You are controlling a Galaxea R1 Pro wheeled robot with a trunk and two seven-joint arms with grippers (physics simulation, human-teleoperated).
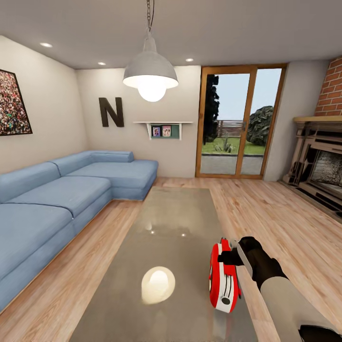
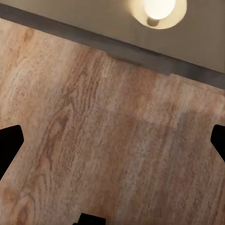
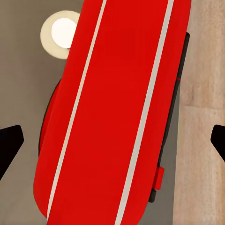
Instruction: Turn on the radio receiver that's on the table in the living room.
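The red radio receiver [image 1: 223, 278] with white edge trim stands on its edge near the right side of the glossy grey table [image 1: 171, 223]. My right gripper [image 1: 231, 252] hangs at the radio's far upper end, open, its black fingers [image 3: 9, 145] spread wide on either side. From the right wrist camera the radio [image 3: 117, 112] is a broad red band with two white stripes, very close below. My left gripper [image 2: 112, 145] is open over bare wood floor, beside the table's edge [image 2: 154, 58].
A blue L-shaped sofa [image 1: 57, 199] runs along the left. A pendant lamp [image 1: 150, 71] hangs over the table and reflects in its top. Glass doors [image 1: 240, 123] stand at the back, a brick fireplace [image 1: 323, 161] at the right. Plank floor [image 1: 266, 209] lies between table and fireplace.
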